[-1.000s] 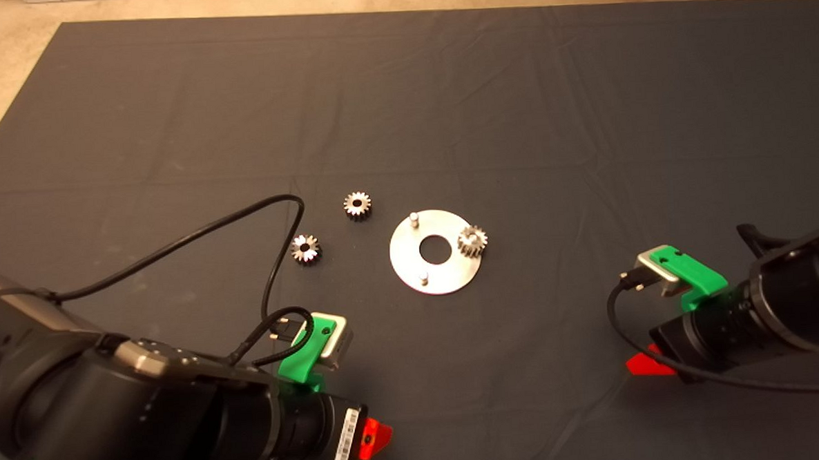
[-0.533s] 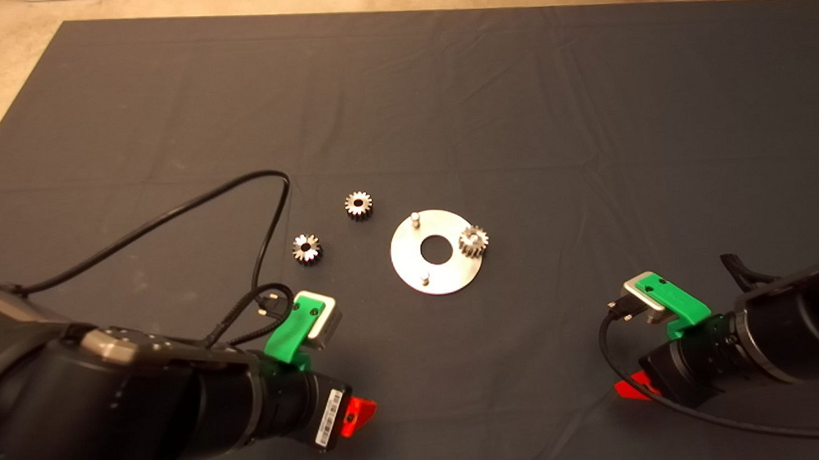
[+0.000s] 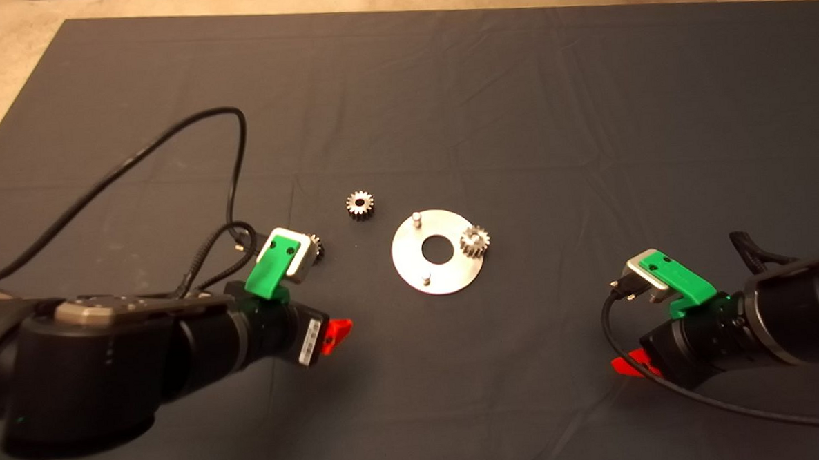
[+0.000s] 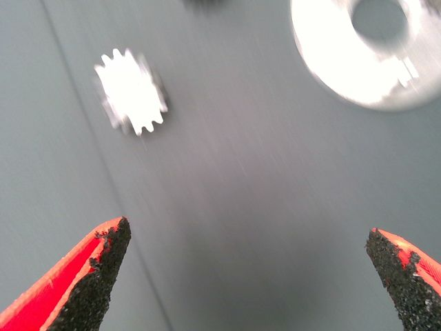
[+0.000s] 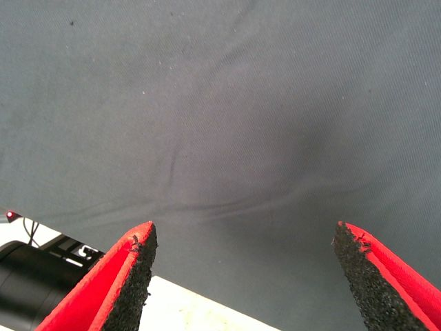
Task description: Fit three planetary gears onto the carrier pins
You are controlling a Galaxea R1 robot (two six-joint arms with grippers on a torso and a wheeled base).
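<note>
Your left gripper (image 4: 248,276) hangs fingers apart; its wrist view shows the loose gear (image 4: 131,91) that its camera mount half hides from above. One gear (image 3: 475,241) sits on the disc (image 3: 439,273), another (image 3: 359,204) lies beside it. Right gripper (image 5: 244,276) is spread over bare mat (image 5: 220,103).

The tabletop (image 3: 584,112) is covered by a dark grey cloth mat with light creases, and a beige floor shows past its far edge. Directly on it lies a flat round silver metal disc (image 3: 446,278) with a central hole, and just beside the disc, apart from it, a small shiny steel spur gear (image 3: 359,204). A second such gear (image 4: 131,90) lies near the first, half hidden in the head view.
</note>
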